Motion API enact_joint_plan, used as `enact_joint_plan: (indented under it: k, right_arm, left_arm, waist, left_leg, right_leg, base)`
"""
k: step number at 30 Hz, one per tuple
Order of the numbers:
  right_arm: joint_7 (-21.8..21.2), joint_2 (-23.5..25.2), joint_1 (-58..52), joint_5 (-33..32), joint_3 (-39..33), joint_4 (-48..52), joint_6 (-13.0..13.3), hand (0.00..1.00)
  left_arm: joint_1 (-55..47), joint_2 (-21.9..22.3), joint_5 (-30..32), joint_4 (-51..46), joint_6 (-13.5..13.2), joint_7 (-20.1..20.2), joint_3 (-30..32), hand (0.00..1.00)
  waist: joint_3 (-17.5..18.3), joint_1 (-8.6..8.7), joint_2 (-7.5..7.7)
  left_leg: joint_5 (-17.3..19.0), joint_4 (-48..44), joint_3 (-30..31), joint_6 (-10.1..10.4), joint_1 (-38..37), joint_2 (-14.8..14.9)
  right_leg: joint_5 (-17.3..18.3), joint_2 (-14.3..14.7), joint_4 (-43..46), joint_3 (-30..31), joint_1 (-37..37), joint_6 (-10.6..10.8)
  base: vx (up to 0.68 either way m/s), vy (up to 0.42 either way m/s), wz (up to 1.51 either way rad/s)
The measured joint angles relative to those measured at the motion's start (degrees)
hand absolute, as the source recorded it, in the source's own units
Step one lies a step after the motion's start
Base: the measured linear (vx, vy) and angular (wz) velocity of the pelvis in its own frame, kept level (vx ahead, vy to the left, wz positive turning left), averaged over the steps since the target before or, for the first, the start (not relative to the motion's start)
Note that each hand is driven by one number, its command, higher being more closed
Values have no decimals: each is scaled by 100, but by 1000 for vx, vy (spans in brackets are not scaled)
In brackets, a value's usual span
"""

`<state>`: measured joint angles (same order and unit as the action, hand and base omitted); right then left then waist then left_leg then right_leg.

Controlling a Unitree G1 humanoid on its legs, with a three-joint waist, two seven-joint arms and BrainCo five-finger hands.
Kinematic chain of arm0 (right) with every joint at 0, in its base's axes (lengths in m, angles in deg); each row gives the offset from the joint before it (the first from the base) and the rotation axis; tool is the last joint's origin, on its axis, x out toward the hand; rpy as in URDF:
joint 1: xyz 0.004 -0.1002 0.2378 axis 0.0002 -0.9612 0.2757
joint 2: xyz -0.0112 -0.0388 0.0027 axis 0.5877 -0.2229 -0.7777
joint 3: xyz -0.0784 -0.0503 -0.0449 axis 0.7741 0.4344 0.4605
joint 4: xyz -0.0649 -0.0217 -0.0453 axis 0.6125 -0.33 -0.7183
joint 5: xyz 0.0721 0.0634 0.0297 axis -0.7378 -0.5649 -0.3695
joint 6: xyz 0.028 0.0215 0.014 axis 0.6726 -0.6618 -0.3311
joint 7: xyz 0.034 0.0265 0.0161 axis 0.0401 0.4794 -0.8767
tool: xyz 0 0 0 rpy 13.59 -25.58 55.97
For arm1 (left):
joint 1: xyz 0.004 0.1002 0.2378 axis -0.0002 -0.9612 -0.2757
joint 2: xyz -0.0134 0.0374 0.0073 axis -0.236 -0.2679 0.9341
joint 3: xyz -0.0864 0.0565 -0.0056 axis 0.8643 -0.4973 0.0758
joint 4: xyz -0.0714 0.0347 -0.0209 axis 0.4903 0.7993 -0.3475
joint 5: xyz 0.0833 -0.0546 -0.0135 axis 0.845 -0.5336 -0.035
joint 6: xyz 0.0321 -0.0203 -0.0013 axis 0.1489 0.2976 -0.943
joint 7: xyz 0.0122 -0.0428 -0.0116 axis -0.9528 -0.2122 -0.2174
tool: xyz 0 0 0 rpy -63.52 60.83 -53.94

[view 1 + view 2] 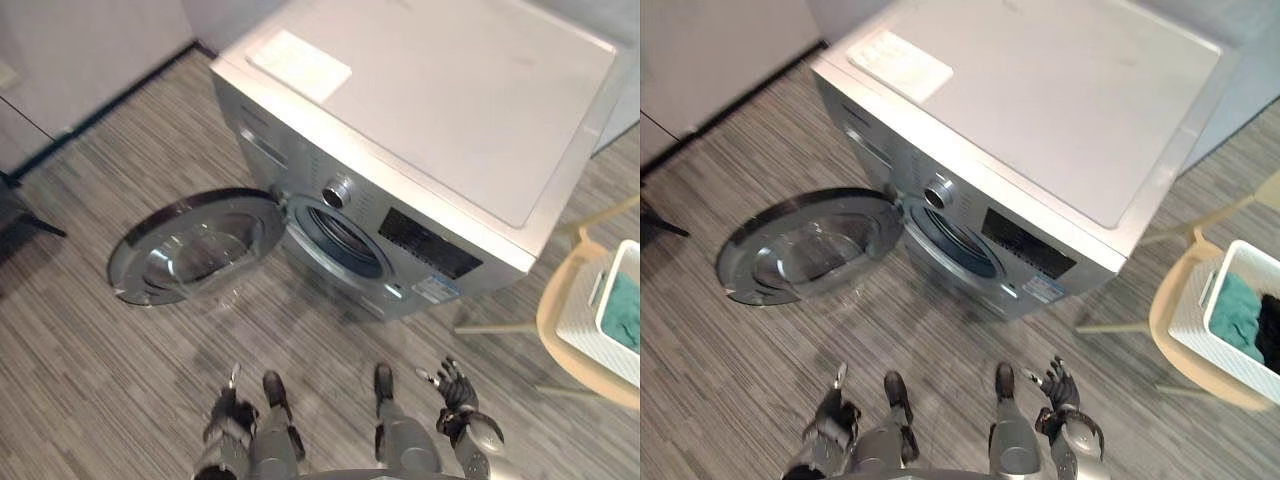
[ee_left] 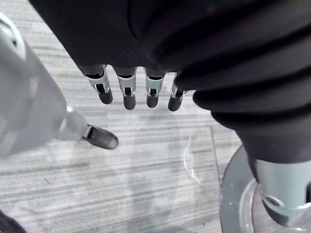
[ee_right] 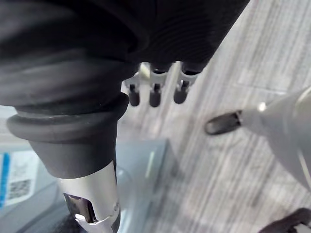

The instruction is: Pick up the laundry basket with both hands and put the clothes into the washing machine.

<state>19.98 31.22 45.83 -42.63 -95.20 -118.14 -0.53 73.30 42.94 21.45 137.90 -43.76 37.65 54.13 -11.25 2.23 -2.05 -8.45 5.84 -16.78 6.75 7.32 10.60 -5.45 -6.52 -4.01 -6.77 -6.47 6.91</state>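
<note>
Left hand (image 1: 224,412), right hand (image 1: 456,390): fingers loose, empty. Washing machine (image 1: 430,110) door (image 1: 190,245) open; front sticker (image 1: 437,290) illegible. Laundry basket (image 1: 580,325) on chair (image 1: 588,376).

Straight ahead of the left hand (image 1: 228,413), the round chrome-rimmed glass door (image 1: 190,250) stands swung wide, low over the grey striped floor (image 1: 320,345), and it's the barrier on that side. Bare floor runs from both sets of fingertips to the silver-grey front-loading washing machine (image 1: 430,100), whose dark round drum mouth (image 1: 340,240) is unblocked. Out beyond the right hand (image 1: 455,390) and its spread fingers, a pale wooden chair (image 1: 1202,382) carries the white slatted laundry basket (image 1: 1192,318), with open floor between.
</note>
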Motion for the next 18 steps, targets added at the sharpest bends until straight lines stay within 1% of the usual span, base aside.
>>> enact_joint_plan:
  k: [1,2,3,5,6,8,9,10,11,12,13,14,15,16,17,18]
  right_arm:
    - [33,-6,52,50,-164,-429,-62,0]
    - [56,-8,90,74,-243,-631,-94,0]
    - [108,-4,173,120,-373,-950,-123,0]
    - [116,0,208,154,-514,-1254,-151,0]
    - [117,-1,213,170,-605,-1370,-175,0]
    - [117,-16,255,229,-839,-1658,-244,0]
    - [124,-10,285,238,-883,-1689,-304,0]
    - [128,-2,279,251,-918,-1689,-322,0]
    - [162,12,271,270,-968,-1690,-330,0]
    - [211,9,275,267,-983,-1688,-330,0]
    - [246,13,269,199,-1058,-1686,-330,0]
    - [253,17,268,195,-1120,-1684,-330,0]
    - [268,54,284,170,-1228,-1670,-329,0]
    - [272,57,365,134,-1323,-1653,-323,0]
    - [269,90,410,105,-1386,-1564,-322,0]
    - [264,118,385,98,-1395,-1496,-321,0]
  left_arm:
    - [-90,5,280,172,18,92,107,0]
    - [-127,1,392,271,26,123,168,0]
    - [-175,7,542,471,76,206,421,0]
    - [-351,48,786,668,225,203,993,0]
    - [-447,63,994,667,276,201,1167,0]
    - [-712,92,1201,669,402,220,1393,0]
    - [-782,127,1267,656,447,234,1494,0]
    - [-797,119,1367,652,464,257,1548,0]
    - [-792,136,1488,655,506,316,1623,0]
    - [-788,155,1522,655,516,326,1643,0]
    - [-747,153,1616,640,512,329,1643,0]
    - [-695,161,1617,638,512,330,1645,0]
    - [-639,224,1620,614,509,332,1664,0]
    - [-649,289,1615,595,506,333,1706,0]
    - [-675,380,1617,575,504,324,1829,0]
    - [-674,445,1617,570,504,326,1831,0]
  waist:
    - [114,-42,-67]
    - [165,-56,-91]
    - [211,-67,-119]
    - [274,-127,-113]
    - [306,-142,-108]
    - [427,-163,-91]
    - [428,-162,-70]
    - [436,-179,-59]
    - [429,-253,-65]
    - [433,-291,-81]
    - [438,-284,-69]
    - [438,-292,-61]
    - [437,-288,-137]
    - [442,-315,-200]
    - [454,-309,-250]
    - [460,-293,-309]
  left_leg:
    - [4,1,133,-1,-24,1]
    - [5,1,190,-1,-32,-1]
    - [13,2,276,-11,-98,-5]
    - [46,1,318,0,-284,-2]
    - [57,0,344,-4,-357,2]
    - [134,-75,314,0,-471,25]
    - [314,-427,272,-9,-438,83]
    - [439,-730,252,-67,-400,145]
    - [644,-1372,266,-130,-270,246]
    - [778,-1828,272,-159,-155,298]
    - [843,-2202,310,-191,-39,315]
    - [876,-2293,336,-182,-10,314]
    - [1141,-2506,419,-157,8,318]
    - [1552,-3060,508,-164,113,293]
    - [1987,-3502,609,-122,119,219]
    - [2219,-3432,658,-141,65,247]
  right_leg:
    - [68,2,0,-128,116,12]
    - [81,3,6,-182,163,9]
    - [121,2,6,-281,290,2]
    - [158,2,3,-355,519,6]
    - [187,4,5,-404,626,7]
    - [286,7,66,-427,795,-1]
    - [388,4,155,-442,916,0]
    - [429,8,230,-452,944,-30]
    - [521,16,417,-436,982,-56]
    - [609,16,543,-448,1017,-47]
    - [750,-36,748,-519,1036,-23]
    - [797,-57,843,-536,1019,-14]
    - [868,-105,994,-527,979,3]
    - [901,-136,1166,-406,859,29]
    - [937,-102,1354,-169,704,84]
    - [941,-32,1409,-68,649,90]
  base:
    - [-7,15,45]
    - [3,7,51]
    - [0,11,34]
    - [-1,8,25]
    - [0,0,23]
    - [1,3,21]
    - [8,6,19]
    - [21,-5,10]
    - [-15,-2,4]
    - [-49,10,17]
    - [-76,29,27]
    - [-64,60,25]
    - [-51,138,-10]
    - [-50,177,-55]
    - [-44,176,-75]
    - [-68,193,-88]
